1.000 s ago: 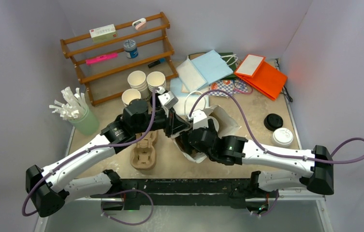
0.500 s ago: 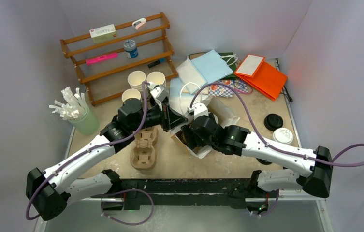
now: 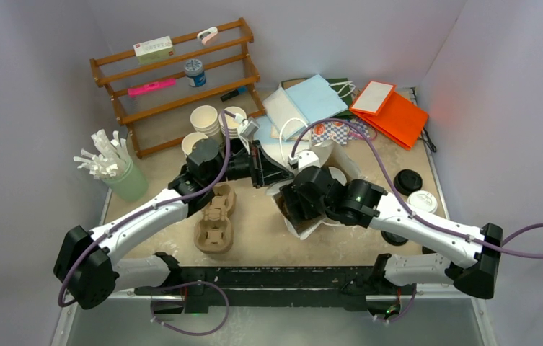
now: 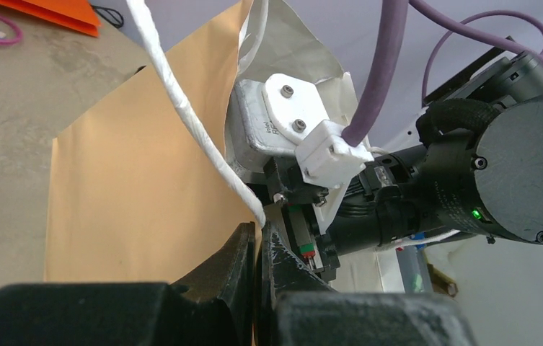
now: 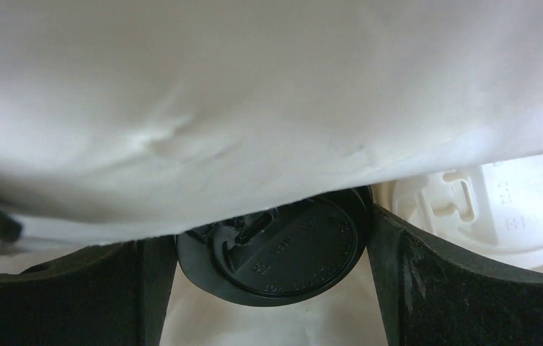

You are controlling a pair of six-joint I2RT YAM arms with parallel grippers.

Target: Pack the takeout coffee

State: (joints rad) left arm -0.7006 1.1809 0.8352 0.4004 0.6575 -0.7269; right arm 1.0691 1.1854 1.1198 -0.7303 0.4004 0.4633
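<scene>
Left gripper (image 4: 257, 241) pinches bag (image 4: 131, 180); inside, right gripper (image 5: 272, 254) clasps black-lidded cup (image 5: 283, 245) beside white-lidded cup (image 5: 499, 209).

Beige table (image 3: 254, 241) bears wooden rack (image 3: 182, 108), green cup of straws (image 3: 127, 184), pulp cup tray (image 3: 214, 225); folded orange bags (image 3: 398, 115) far right.

A tabletop (image 3: 254, 241) of mottled beige, stone-like surface fills the scene beneath the jaws. Plain pale grey walls close it in: a back wall (image 3: 311, 29) well beyond the jaws, and side walls (image 3: 30, 86) far off to either side. A brown wooden rack (image 3: 182, 99) with slatted tiers stands beyond and left of the jaws. A black frame rail (image 3: 275, 277) edges the table, nearer than the jaws. Light is soft and even.
</scene>
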